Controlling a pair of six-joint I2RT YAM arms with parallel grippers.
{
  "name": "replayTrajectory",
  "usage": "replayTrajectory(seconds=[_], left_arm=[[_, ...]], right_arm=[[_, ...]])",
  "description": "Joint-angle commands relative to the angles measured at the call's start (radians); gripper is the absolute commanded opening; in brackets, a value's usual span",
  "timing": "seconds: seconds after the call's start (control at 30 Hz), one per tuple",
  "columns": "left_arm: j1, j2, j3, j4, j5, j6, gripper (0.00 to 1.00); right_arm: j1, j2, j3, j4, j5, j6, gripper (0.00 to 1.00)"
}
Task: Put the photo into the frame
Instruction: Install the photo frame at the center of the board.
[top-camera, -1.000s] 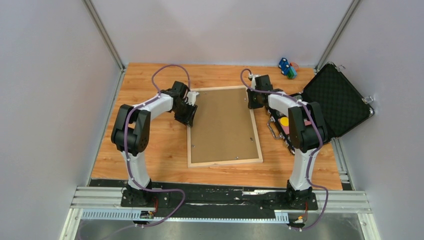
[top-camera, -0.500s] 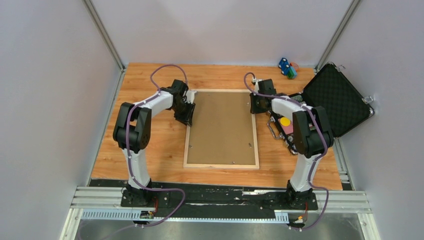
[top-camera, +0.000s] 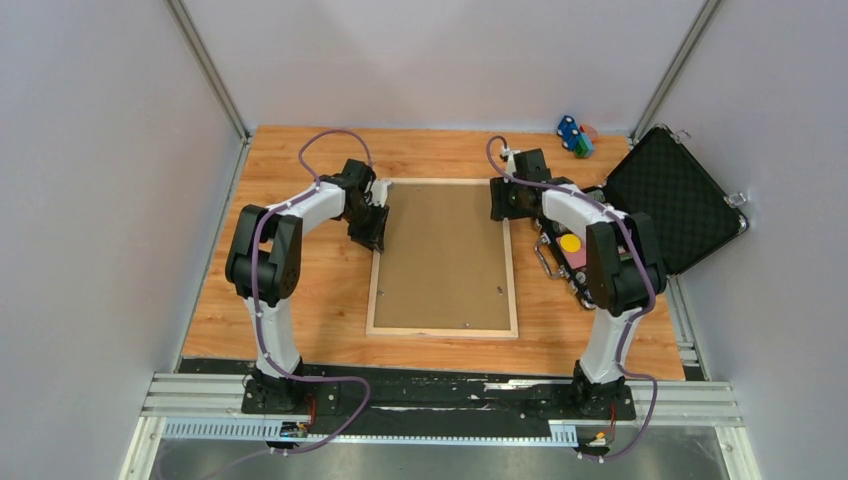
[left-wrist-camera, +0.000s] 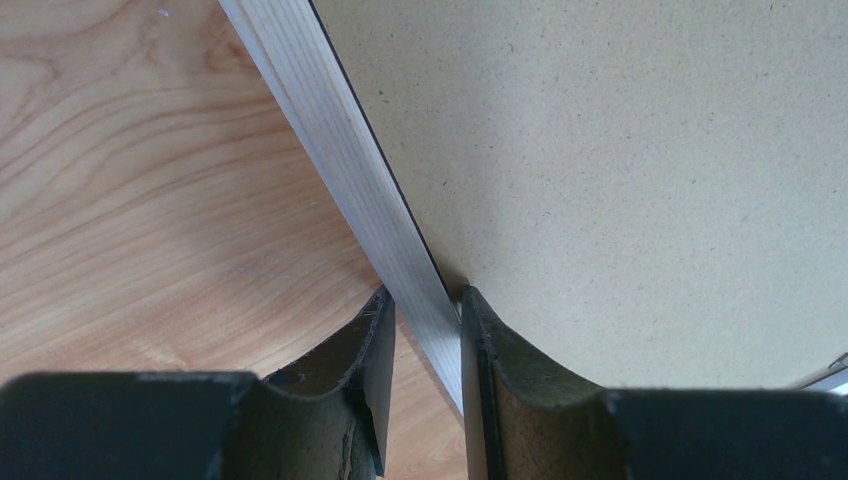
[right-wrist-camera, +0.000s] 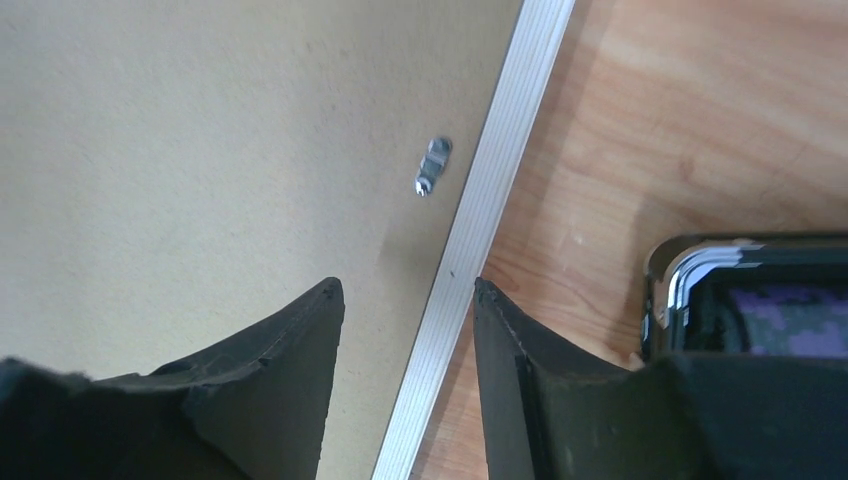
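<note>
Left pincer (left-wrist-camera: 425, 330), narrowly parted, was clamped on the left rail of the frame (left-wrist-camera: 350, 150), one finger on the rail's outer side, the other on the side of the brown backing board (left-wrist-camera: 620, 180). Right pincer (right-wrist-camera: 408, 300) stood open astride the opposite rail, gripping nothing; one finger hung over the board, the other at the rail's outer edge, near a small metal turn clip (right-wrist-camera: 433, 165). The frame lay flat, back upward, in the middle of the table (top-camera: 300, 290) between the two arms. The photo could not be seen in any view; whether it lay beneath the board could not be told. The frame's front face and pane were likewise hidden against the table. Surface: orange-brown wood grain, bounded by plain grey walls with aluminium corner posts. At the right stood an open black case (top-camera: 675, 205) with foam lining, partly masked by the right arm; of its contents only a yellow disc (top-camera: 568, 243) was distinct. Small blue and green objects (top-camera: 574, 135) in the far right corner were too small to identify.
</note>
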Motion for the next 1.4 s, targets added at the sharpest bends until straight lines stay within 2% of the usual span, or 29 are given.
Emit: replayTrajectory(seconds=[0.0, 0.33, 0.97, 1.37], left_arm=[[0.005, 0.039, -0.039, 0.066, -0.073, 0.031, 0.0], [0.005, 0.027, -0.048, 0.074, -0.077, 0.038, 0.0], [0.005, 0.03, -0.049, 0.075, -0.064, 0.044, 0.0], [0.005, 0.034, -0.052, 0.075, -0.061, 0.047, 0.0]], right_arm=[[0.002, 0.025, 0.112, -0.017, 0.009, 0.019, 0.5], [-0.029, 0.16, 0.258, -0.074, 0.035, 0.056, 0.49], [-0.048, 0.24, 0.289, -0.077, 0.03, 0.075, 0.47], [-0.066, 0.254, 0.288, -0.077, 0.018, 0.076, 0.35]])
